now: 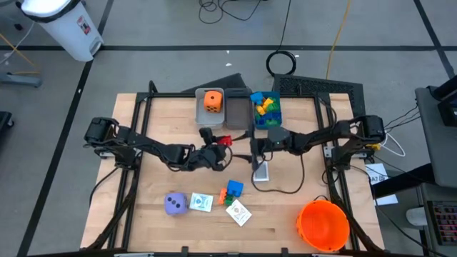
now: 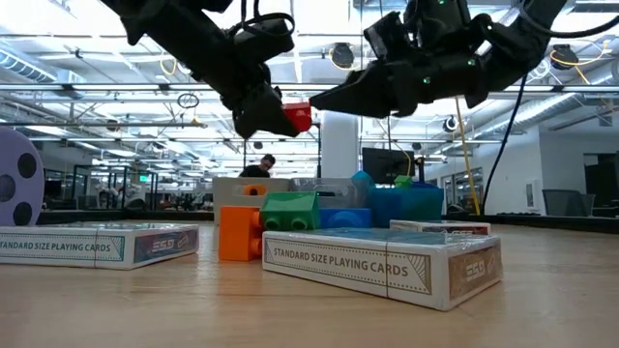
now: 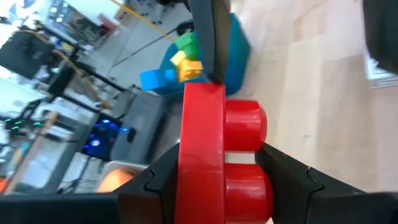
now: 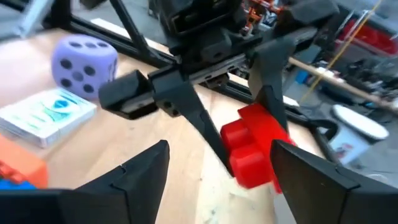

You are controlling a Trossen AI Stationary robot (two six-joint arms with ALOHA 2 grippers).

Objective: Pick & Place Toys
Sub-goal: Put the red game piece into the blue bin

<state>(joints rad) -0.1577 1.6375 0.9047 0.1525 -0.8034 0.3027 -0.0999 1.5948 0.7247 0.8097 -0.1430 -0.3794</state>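
Observation:
A red two-stud block hangs above the table's middle in my left gripper, which reaches in from the left and is shut on it. My right gripper comes level from the right, open. In the right wrist view its fingers stand on either side of the block. On the near table lie a purple die, two card decks and blue and orange blocks. My left gripper pinches the red block between its two fingers, one on the flat underside, the other against the studded face. The fingers come from the table's left, slanting slightly down. The block is lifted clear of the table. Whether my right gripper touches the block I cannot tell.
At the far side stand a grey bin holding an orange die and a blue bin of mixed blocks. A pale flat box lies under my right gripper. An orange bucket stands at the near right corner.

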